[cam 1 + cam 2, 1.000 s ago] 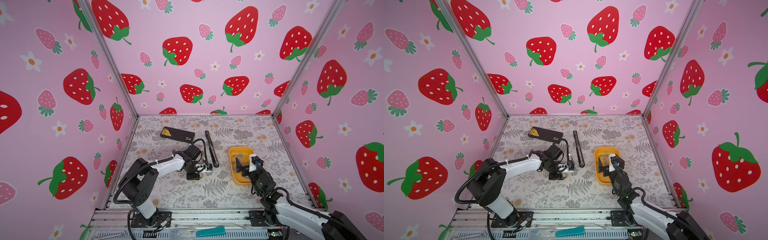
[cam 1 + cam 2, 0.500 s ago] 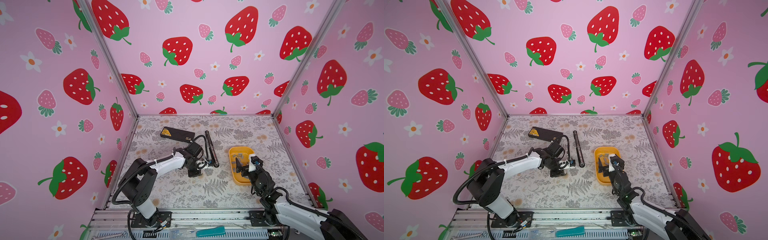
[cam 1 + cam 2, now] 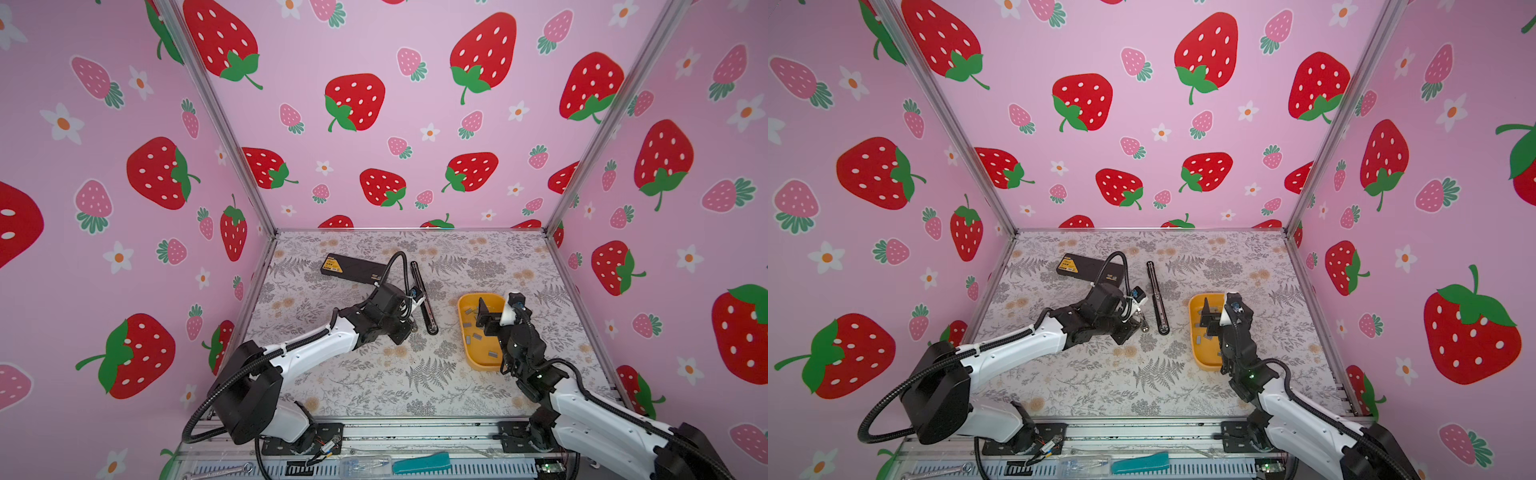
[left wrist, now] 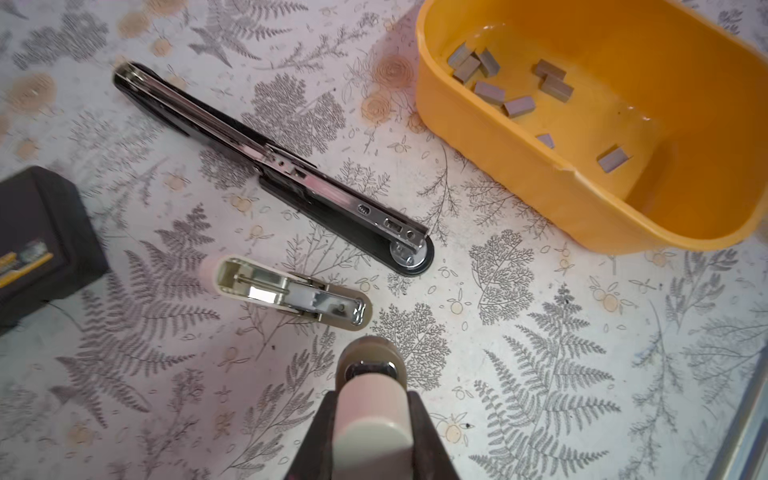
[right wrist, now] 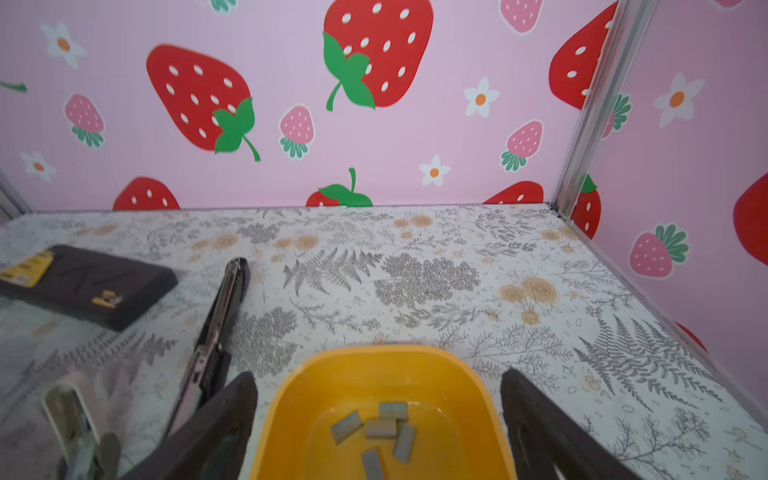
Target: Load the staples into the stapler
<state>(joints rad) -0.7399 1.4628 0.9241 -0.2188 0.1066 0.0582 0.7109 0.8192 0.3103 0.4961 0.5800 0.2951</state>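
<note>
**Staples in the tray, pale stapler folded out**

The staples [image 4: 515,106] lie loose in the yellow tray [image 4: 540,178], right of centre on the bench [image 3: 374,374]. The right jaws hang over the tray, spread wide and holding nothing. Left of the tray, the left jaws are clamped on a pale stapler [image 4: 291,297], near another whose metal channel lies face up on the bench. Just beside it lies a long black stapler [image 4: 291,178], folded out flat. A black box [image 3: 353,268] sits farther left, toward the far wall.
</note>
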